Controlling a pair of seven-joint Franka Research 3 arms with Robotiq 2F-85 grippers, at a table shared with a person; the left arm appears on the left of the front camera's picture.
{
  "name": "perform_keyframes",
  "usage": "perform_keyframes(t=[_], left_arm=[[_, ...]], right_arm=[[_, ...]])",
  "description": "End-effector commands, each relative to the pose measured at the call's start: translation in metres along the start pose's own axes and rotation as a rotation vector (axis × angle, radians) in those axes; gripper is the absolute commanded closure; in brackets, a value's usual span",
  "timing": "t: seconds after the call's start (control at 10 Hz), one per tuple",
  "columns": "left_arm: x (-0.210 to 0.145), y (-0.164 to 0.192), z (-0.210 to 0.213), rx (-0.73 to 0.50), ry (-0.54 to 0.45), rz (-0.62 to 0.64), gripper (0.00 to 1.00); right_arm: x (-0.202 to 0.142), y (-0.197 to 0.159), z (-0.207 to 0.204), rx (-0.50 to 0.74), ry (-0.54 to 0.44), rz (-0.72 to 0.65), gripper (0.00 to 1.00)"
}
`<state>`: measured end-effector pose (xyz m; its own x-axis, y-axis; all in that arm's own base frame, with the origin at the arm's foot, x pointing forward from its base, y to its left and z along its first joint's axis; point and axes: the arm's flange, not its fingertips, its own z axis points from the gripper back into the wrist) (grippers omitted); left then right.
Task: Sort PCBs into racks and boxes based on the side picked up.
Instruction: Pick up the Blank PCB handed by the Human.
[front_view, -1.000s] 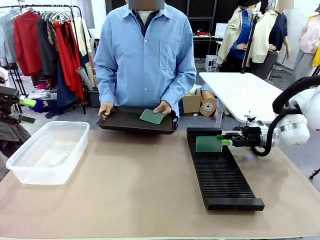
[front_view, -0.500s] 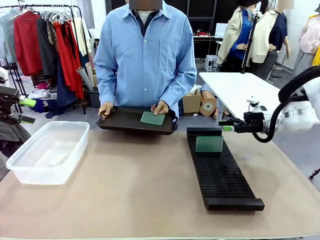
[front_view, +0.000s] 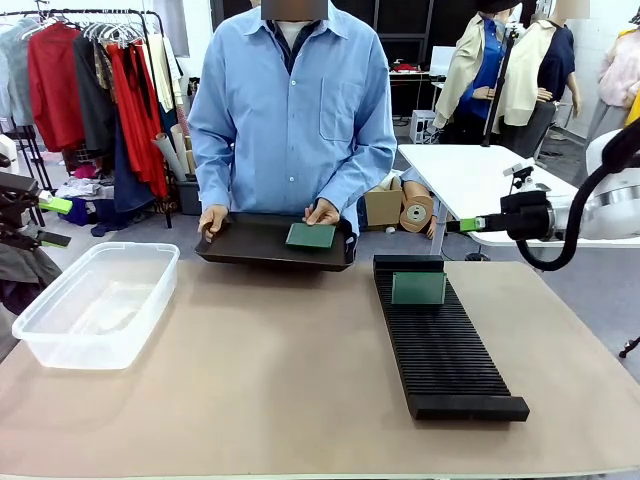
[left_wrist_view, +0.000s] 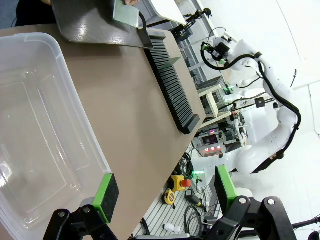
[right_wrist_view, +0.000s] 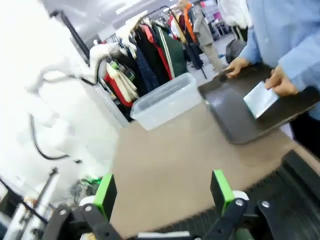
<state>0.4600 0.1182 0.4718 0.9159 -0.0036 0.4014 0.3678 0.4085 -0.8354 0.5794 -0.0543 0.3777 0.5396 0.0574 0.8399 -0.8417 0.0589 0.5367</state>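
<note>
1. A thin green circuit board (front_view: 418, 288) stands upright in a far slot of the long black slotted rack (front_view: 440, 345).
2. The right gripper (front_view: 468, 224) hovers beside the rack's far end, jaws apart, empty.
3. The left gripper (left_wrist_view: 165, 192), jaws apart, hangs over the clear plastic tub (left_wrist_view: 40, 125).
4. A person's hand (front_view: 322, 212) touches a second green board (front_view: 311, 235) on a shallow black tray (front_view: 250, 245).

A tan table (front_view: 270, 380) runs the full width of the front view. On its left side, toward the far edge, sits a clear plastic tub (front_view: 80, 352). Right of centre lies a long black slotted rack (front_view: 445, 350), running from the far edge toward the near one. A shallow black tray (front_view: 250, 245) meets the far edge at the middle; whether it rests on the table cannot be told.
</note>
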Motion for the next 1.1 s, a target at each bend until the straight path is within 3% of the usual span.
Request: perform_keyframes(t=[0.0,0.2,0.5,0.9,1.0], left_arm=[[-0.001,-0.001,0.000,0.006,0.002,-0.003,0.00],[-0.001,-0.001,0.000,0.006,0.002,-0.003,0.00],[-0.001,-0.001,0.000,0.006,0.002,-0.003,0.00],[-0.001,-0.001,0.000,0.006,0.002,-0.003,0.00],[-0.001,-0.001,0.000,0.006,0.002,-0.003,0.00]], right_arm=[[0.001,0.034,-0.001,-0.010,0.010,-0.243,0.00],[-0.007,0.058,-0.002,-0.038,0.023,-0.502,0.00],[-0.021,0.076,-0.003,-0.082,-0.002,-0.699,0.00],[-0.024,0.086,-0.008,-0.063,-0.014,-0.731,0.00],[-0.029,0.076,-0.004,-0.057,-0.014,-0.704,0.00]])
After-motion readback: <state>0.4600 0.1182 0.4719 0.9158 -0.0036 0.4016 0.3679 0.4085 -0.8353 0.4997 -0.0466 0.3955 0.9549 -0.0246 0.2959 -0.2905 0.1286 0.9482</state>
